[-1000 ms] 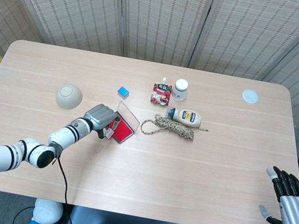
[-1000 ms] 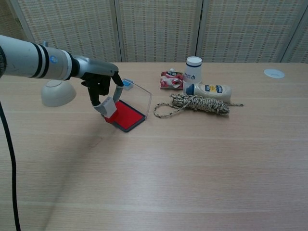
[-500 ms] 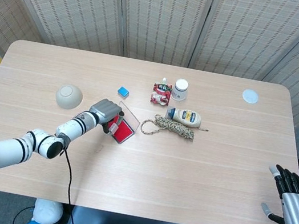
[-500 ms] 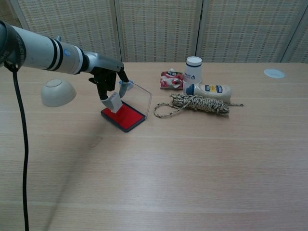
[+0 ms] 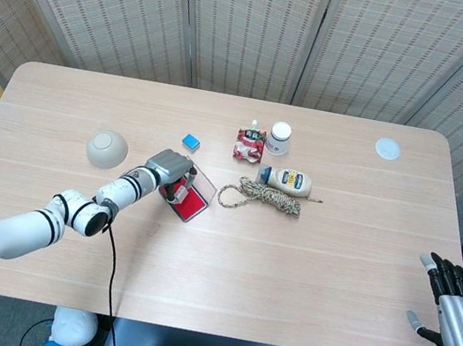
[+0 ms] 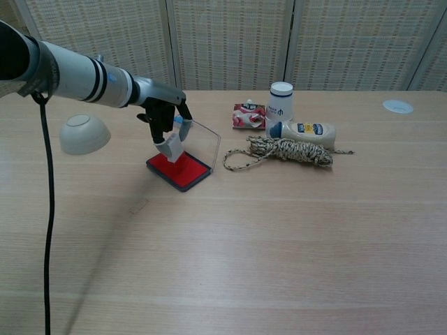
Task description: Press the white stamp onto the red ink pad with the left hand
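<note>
The left robot hand [image 6: 166, 120] has carried the white stamp [image 6: 171, 148] rightward from the near-left edge of the red ink pad [image 6: 180, 169] to over its middle

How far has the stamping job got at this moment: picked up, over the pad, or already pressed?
Done: the left hand holds the white stamp and has it above the red ink pad, whose clear lid stands open. In hand: lowering it; the chest view seems to show a gap between stamp and pad. Left: pressing it down. The right hand rests idle off the table edge.
</note>
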